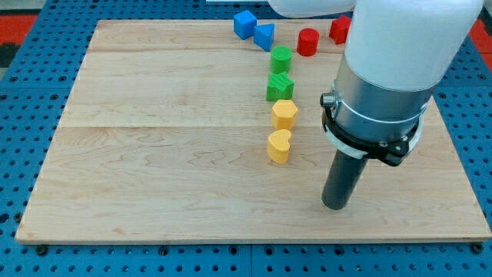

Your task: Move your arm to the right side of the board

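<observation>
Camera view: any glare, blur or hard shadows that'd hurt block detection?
Camera view: even, soft light; no glare on the board; blocks sharp, with faint shadows. The arm's white housing looms large and hides part of a red block. My tip is crisp.

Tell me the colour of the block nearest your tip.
Yellow: the heart-shaped block, left of my tip in the camera view, the only view.

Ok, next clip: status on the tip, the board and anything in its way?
My tip down on the board, right half, right of the yellow blocks, touching none. Nothing between tip and right edge.
</observation>
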